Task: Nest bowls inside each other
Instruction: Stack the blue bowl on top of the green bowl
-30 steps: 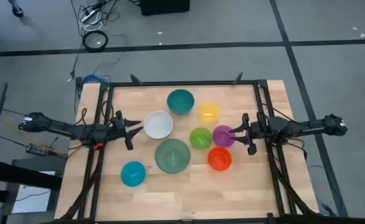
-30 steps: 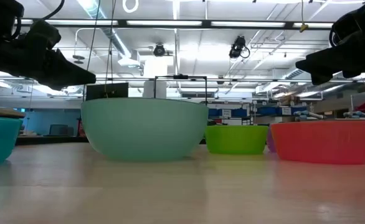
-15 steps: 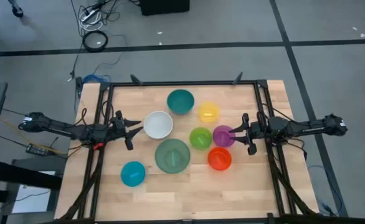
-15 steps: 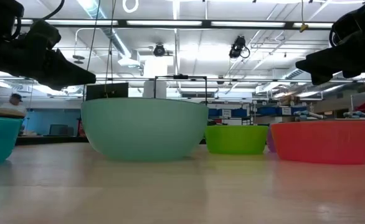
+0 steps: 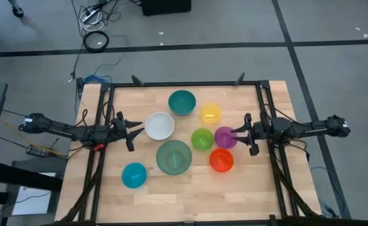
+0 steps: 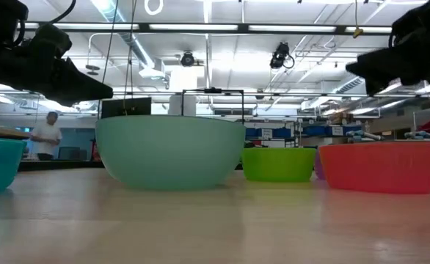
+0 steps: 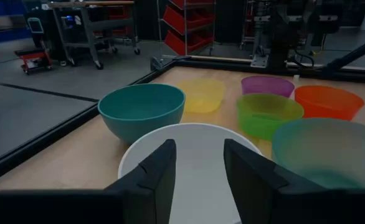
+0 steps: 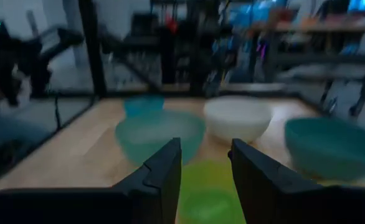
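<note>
Eight bowls stand on their bases on the wooden table: teal [image 5: 181, 102], yellow [image 5: 210, 113], white [image 5: 159, 125], lime [image 5: 202, 139], purple [image 5: 225, 137], sage green [image 5: 173, 157], orange [image 5: 221, 160] and light blue [image 5: 134, 175]. My left gripper [image 5: 135, 127] hovers open and level at the white bowl's [image 7: 195, 155] left rim, above it. My right gripper [image 5: 237, 133] hovers open and level over the purple bowl's right rim. Past its fingers [image 8: 205, 165] the lime bowl [image 8: 207, 193] shows. Both grippers are high above the tabletop in the low view.
A black frame [image 5: 184, 84] runs along the table's far edge and both sides. Bare wood lies along the near edge [image 5: 184, 194] and at the far right corner [image 5: 243, 100]. In the low view the sage green bowl [image 6: 171, 150] stands nearest; a person shows far behind.
My right gripper has tipped its fingers slightly upward and stays open. No bowl has moved.
</note>
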Available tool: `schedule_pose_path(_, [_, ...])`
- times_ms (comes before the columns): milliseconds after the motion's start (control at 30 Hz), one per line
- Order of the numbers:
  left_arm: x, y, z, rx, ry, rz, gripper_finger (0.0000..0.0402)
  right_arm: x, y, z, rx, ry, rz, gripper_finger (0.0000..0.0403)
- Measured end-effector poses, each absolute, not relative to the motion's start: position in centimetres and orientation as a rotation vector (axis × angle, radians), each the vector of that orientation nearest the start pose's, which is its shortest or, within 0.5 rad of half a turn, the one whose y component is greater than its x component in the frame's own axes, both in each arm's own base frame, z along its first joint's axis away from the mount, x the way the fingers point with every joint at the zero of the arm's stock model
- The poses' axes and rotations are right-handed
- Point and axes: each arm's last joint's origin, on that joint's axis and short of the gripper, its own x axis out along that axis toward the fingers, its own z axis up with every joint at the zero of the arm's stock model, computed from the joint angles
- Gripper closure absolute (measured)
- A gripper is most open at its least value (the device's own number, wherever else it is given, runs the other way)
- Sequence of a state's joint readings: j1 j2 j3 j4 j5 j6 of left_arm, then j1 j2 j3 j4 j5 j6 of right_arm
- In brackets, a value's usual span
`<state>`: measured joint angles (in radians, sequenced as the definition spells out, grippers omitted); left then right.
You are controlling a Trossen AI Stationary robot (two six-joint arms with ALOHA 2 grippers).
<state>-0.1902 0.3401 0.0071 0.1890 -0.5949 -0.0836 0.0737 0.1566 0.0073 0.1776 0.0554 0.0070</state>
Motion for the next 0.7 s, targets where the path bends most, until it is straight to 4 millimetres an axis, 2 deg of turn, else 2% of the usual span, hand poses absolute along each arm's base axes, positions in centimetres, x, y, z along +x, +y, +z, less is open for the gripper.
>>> schedule_pose_path(167, [11.5,-0.6,15.9,-0.044,0.075,0.408,0.0257,10.4,0.6,19.0,0.046,-0.231,0.020,0.0275])
schedule_pose_path(367, [11.5,-0.6,17.5,-0.117,-0.086,0.401,0.0257,9.5,0.5,21.4,0.146,-0.500,0.050,0.0275])
schedule_pose_path(533, [11.4,-0.5,18.4,-0.261,-0.201,0.387,0.0257,9.0,0.5,22.2,0.172,-0.599,0.066,0.0275])
schedule_pose_path(700, [11.2,-0.5,19.2,-0.377,-0.305,0.370,0.0257,8.9,0.5,22.3,0.248,-0.605,0.091,0.0275])
